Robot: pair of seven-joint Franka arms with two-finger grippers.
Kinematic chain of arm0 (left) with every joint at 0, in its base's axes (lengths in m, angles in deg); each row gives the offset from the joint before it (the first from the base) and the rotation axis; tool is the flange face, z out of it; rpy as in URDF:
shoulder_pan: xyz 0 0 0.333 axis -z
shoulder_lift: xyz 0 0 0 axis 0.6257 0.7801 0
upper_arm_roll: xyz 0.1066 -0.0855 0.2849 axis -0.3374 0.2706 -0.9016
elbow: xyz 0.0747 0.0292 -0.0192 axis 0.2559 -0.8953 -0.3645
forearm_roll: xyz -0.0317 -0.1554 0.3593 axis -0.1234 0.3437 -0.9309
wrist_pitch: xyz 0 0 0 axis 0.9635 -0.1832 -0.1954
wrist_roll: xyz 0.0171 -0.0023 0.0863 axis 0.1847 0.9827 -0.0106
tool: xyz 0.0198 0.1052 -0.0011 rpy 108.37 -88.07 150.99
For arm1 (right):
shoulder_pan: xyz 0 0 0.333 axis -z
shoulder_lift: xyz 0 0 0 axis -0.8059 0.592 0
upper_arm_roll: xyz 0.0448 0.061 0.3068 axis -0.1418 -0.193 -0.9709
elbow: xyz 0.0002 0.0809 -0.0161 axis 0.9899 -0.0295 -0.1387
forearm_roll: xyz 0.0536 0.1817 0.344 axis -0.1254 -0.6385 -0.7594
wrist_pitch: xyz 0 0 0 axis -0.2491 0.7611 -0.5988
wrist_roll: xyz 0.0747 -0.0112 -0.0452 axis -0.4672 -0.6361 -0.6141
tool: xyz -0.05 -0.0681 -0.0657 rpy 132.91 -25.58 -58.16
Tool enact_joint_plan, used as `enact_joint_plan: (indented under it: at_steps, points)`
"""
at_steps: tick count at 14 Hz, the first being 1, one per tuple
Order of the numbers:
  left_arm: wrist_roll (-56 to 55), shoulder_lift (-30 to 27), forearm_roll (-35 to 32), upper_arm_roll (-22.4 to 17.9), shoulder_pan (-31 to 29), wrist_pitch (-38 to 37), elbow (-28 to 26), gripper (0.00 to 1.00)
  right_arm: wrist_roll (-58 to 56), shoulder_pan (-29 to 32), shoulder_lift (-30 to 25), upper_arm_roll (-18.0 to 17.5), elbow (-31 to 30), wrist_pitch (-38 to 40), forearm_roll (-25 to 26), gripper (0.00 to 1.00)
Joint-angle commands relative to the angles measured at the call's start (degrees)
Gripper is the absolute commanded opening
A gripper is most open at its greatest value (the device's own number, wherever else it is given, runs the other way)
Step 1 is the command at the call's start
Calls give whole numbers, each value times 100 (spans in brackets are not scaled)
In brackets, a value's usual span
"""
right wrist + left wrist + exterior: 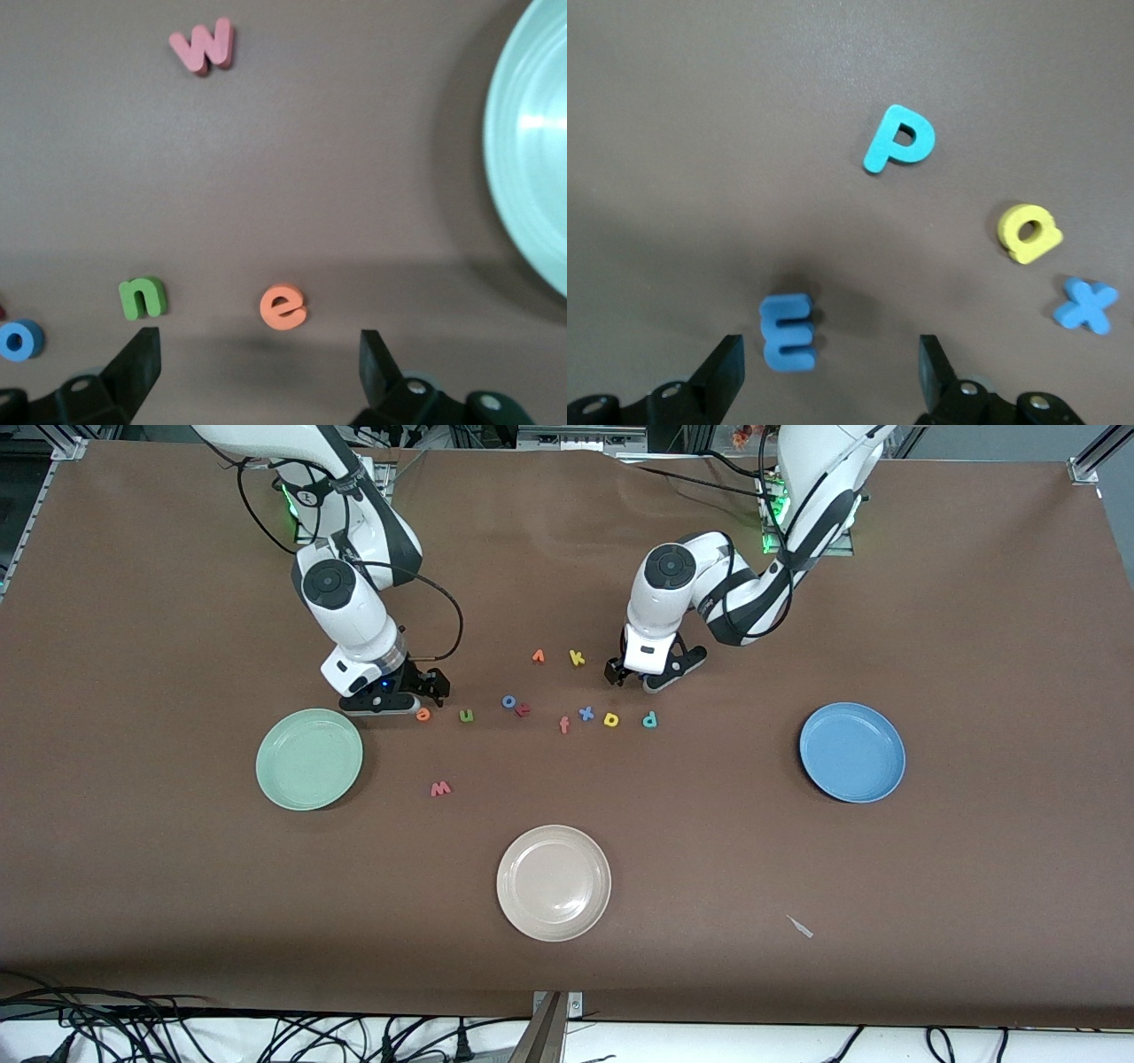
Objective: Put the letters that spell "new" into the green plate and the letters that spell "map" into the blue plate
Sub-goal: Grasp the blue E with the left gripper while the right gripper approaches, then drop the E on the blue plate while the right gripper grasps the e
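Left gripper spread wide, low over blue "m", not pinching it. Right gripper spread, low by orange "e".

Counts: 3 plates, green plate, blue plate, beige plate, all empty.

Loose on table: green "n", salmon "w", teal "p", yellow "a".

"m" hidden under the left gripper in front view.
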Motion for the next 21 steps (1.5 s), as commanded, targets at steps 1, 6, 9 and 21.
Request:
enact_joint_plan:
  at_steps: [1,6,9,21]
  points:
    - [-185,108,-330,-21,-2,-103,74,86,91,-48,106,0,-144,-383,296,99]
    - [-185,152,-348,-21,-19,-200,57,65,100,-48,246,9,-153,-496,710,99]
    - [-194,170,-348,-21,-11,-217,57,55,91,-48,343,18,-197,-716,719,96]
    - [348,152,-304,-39,-81,-1681,836,0,91,-48,475,70,-250,-883,947,81]
